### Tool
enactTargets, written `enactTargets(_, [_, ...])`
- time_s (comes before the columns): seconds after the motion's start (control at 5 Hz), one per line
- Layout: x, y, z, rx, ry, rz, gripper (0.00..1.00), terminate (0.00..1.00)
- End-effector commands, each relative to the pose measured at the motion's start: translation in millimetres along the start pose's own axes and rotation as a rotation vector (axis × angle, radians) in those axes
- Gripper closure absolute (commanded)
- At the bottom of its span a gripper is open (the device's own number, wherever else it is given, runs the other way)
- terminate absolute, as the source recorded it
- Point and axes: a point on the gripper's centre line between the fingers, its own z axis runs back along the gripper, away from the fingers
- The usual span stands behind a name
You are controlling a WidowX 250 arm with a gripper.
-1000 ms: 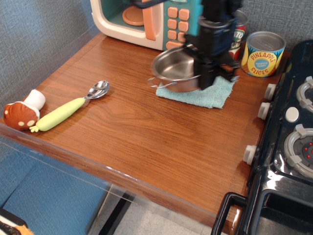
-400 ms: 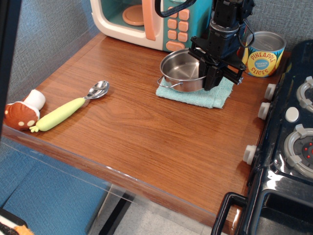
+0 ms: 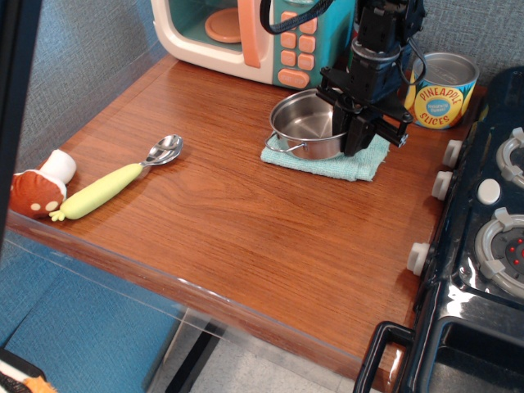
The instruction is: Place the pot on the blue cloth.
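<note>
The shiny steel pot (image 3: 304, 123) sits upright on the pale aqua-blue cloth (image 3: 363, 166) at the back of the wooden counter, in front of the toy microwave. One wire handle sticks out at its left. My black gripper (image 3: 354, 141) comes down from above at the pot's right rim, and its fingers are opening to let go of that rim. The cloth shows under the pot at the front and right.
A toy microwave (image 3: 246, 33) stands behind the pot. A pineapple-slices can (image 3: 442, 90) stands right of the gripper. A toy stove (image 3: 491, 213) lines the right edge. A green-handled spoon (image 3: 115, 184) and a mushroom toy (image 3: 37, 187) lie at the left.
The pot was held tilted above the cloth's left edge. It has moved right and down with the gripper and now rests level on the cloth.
</note>
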Motion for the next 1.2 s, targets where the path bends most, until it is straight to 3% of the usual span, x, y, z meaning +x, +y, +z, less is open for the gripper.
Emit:
enactTargets(0.0, [-6.2, 5.4, 54.8, -0.022, -0.091, 0.018, 0.0, 0.0])
enactTargets(0.2, [-23.8, 10.7, 82.4, -0.055, -0.112, 0.078, 0.0, 0.0])
enactTargets(0.4, [-60.0, 23.3, 108.7, 0.03, -0.039, 0.294, 0.0, 0.0])
enactTargets(0.8, [-125.4, 41.6, 105.7, 0.03, 0.043, 0.36, 0.0, 0.0])
enactTargets(1.0, [-143.7, 49.2, 107.4, -0.012, 0.023, 0.318, 0.0, 0.0])
